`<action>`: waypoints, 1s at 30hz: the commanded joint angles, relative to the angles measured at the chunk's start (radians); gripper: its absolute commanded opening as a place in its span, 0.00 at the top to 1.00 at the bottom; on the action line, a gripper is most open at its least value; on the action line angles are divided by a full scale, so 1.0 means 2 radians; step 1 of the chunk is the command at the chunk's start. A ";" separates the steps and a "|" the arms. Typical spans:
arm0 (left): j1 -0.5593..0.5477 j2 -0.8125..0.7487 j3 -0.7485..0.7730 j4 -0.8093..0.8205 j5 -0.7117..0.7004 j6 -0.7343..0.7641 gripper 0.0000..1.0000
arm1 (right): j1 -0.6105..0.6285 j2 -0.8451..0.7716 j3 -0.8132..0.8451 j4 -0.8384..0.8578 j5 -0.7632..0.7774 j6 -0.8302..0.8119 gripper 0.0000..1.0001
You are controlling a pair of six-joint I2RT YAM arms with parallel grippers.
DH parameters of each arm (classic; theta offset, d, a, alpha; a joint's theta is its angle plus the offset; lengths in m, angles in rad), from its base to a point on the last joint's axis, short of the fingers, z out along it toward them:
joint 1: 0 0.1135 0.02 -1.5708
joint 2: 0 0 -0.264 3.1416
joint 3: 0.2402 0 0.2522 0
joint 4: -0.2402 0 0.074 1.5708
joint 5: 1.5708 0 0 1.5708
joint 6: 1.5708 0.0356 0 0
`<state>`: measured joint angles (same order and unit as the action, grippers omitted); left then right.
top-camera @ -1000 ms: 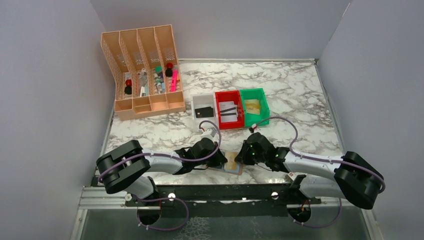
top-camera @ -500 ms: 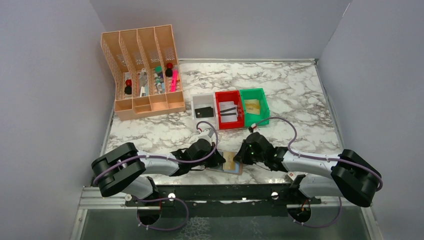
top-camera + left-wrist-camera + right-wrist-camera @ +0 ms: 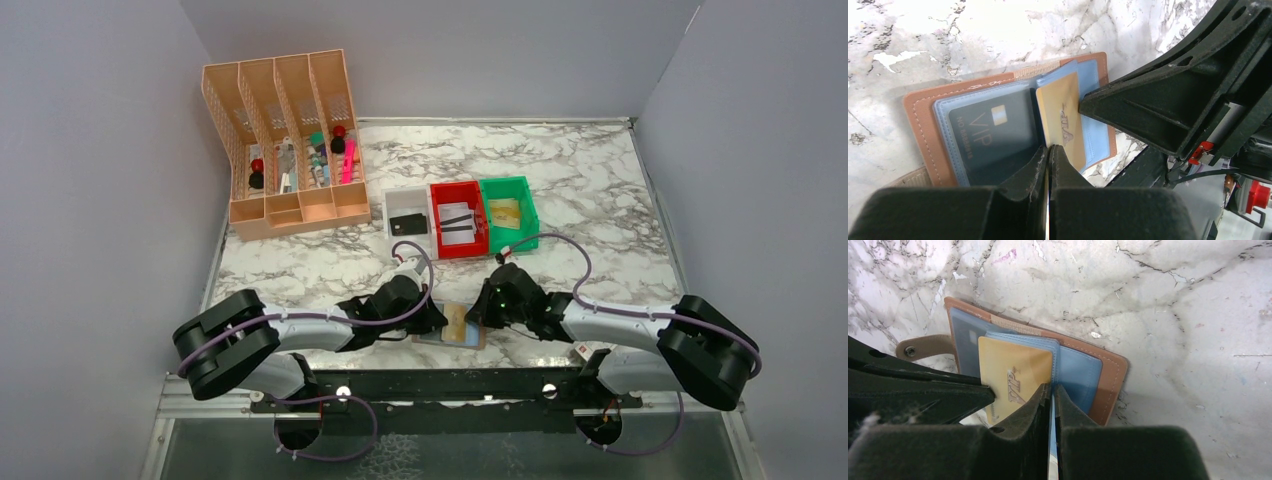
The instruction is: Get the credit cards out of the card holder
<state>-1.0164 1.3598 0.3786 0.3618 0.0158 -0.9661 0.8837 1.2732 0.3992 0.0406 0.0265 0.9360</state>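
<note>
Card holder [image 3: 918, 130] lies open at the worktop's [image 3: 600, 180] near edge, between the arms. A gold card [image 3: 1063, 120] sits partly out of a blue sleeve, with a dark card [image 3: 988, 135] sleeved beside it. Left gripper [image 3: 1048, 150] is pressed together at the gold card's corner, grip unclear; right gripper [image 3: 1052, 388] pinches the holder's blue leaf.
</note>
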 commanded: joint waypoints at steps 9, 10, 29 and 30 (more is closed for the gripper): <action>0.007 -0.027 0.002 -0.038 0.022 0.031 0.97 | 0.005 0.038 -0.025 -0.089 0.011 -0.012 0.88; 0.007 -0.026 0.001 -0.033 0.026 0.031 0.96 | 0.004 0.038 -0.025 -0.089 0.011 -0.012 0.88; 0.018 -0.027 -0.014 0.025 0.080 0.031 1.00 | 0.005 0.038 -0.025 -0.089 0.012 -0.011 0.88; 0.023 -0.032 -0.019 0.025 0.080 0.029 1.00 | 0.005 0.038 -0.025 -0.090 0.013 -0.010 0.89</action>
<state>-0.9867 1.3277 0.3676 0.3630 0.1219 -0.9154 0.8837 1.2896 0.4049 0.0551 0.0166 0.9417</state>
